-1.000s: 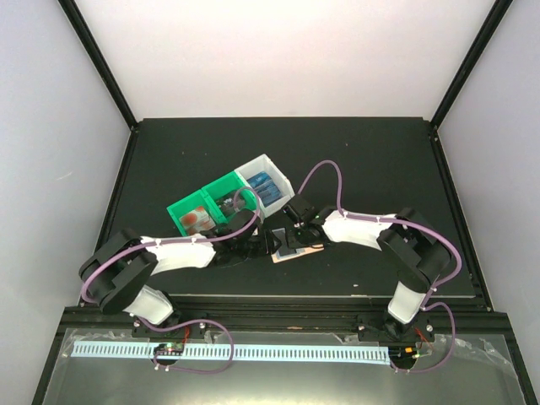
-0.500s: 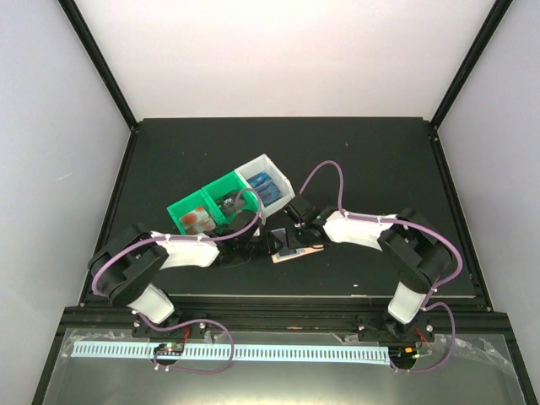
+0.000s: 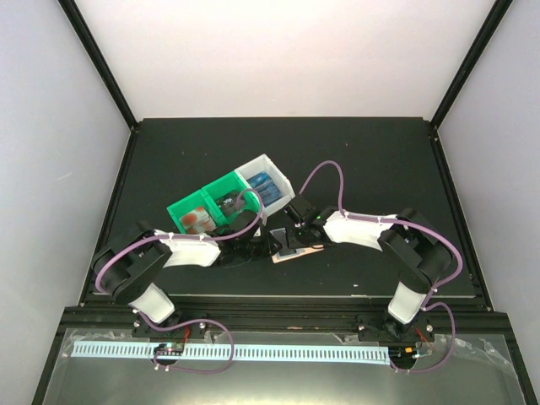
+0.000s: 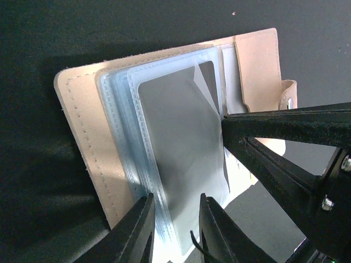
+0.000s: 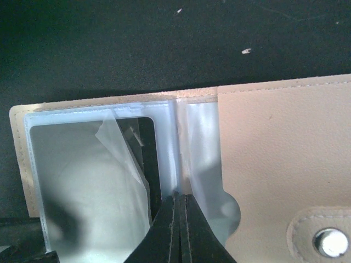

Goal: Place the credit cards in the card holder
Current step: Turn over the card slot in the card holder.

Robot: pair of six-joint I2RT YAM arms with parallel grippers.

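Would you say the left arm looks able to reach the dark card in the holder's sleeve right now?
Probably yes: the left gripper already straddles the dark card in the card holder, nothing between them.

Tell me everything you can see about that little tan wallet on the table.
The card holder lies open and flat on the black table, near the bins. It looks like tan stitched leather, with a snap tab and clear plastic sleeves. A dark card sits in the top sleeve. The left gripper straddles the sleeves' edge; the right gripper, shut, presses by the fold.
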